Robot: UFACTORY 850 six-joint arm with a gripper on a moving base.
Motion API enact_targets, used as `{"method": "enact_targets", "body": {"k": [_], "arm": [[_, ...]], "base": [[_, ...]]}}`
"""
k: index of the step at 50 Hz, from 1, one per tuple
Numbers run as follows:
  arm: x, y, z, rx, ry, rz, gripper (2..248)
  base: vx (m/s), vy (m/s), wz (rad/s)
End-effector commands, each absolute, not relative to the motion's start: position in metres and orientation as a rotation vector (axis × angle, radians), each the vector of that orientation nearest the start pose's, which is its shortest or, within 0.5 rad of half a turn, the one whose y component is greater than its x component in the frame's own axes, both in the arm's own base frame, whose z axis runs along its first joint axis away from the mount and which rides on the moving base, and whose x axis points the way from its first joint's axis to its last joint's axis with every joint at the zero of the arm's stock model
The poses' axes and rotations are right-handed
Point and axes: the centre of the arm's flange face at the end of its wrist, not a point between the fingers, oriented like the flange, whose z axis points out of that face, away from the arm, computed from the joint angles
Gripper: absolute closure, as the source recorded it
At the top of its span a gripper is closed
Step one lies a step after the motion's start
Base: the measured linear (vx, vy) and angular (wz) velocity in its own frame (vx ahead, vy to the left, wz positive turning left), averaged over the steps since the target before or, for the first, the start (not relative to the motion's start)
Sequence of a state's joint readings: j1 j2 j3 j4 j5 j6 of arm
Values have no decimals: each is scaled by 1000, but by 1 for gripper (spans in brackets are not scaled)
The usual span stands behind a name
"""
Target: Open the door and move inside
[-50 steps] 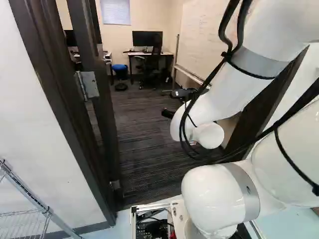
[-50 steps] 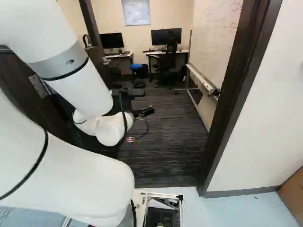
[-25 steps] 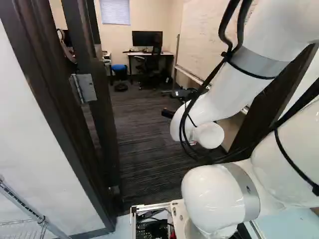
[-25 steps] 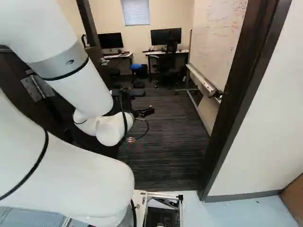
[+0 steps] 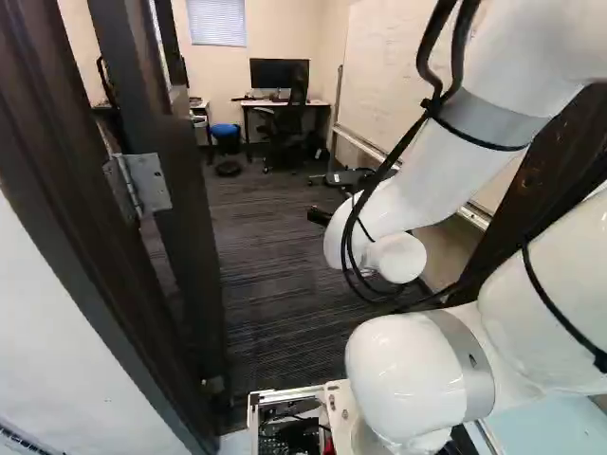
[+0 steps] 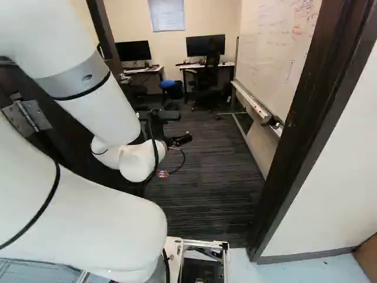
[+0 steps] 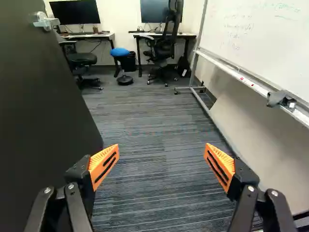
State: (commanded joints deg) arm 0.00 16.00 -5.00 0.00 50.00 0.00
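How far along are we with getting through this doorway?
Done: the dark, flat door stands open, the black gripper open and clear of it. In hand: the white arm reaches past the dark door frame over striped grey carpet. Left: driving inside; the base's silvery metal frame appears only at the pale blue floor's edge.

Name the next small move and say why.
I'd probably ease the base slowly straight ahead. The door stands open and the open gripper holds nothing, so no more pulling or pushing seems needed. Carpet stretches ahead between door and whiteboard, while the door frame rises on both sides, so a straight line looks safest.
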Motion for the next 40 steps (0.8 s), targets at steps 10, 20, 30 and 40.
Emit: {"method": "enact_targets", "body": {"k": [10, 20, 30, 40], "arm": [[270, 0, 366, -2558, 0, -1824, 3], [270, 0, 366, -2558, 0, -1824, 3], [270, 0, 366, -2558, 0, -1824, 3], [270, 0, 366, -2558, 0, -1824, 3]], "base": [[133, -30, -9], [132, -27, -9], [131, -29, -4], [136, -27, -9]]}}
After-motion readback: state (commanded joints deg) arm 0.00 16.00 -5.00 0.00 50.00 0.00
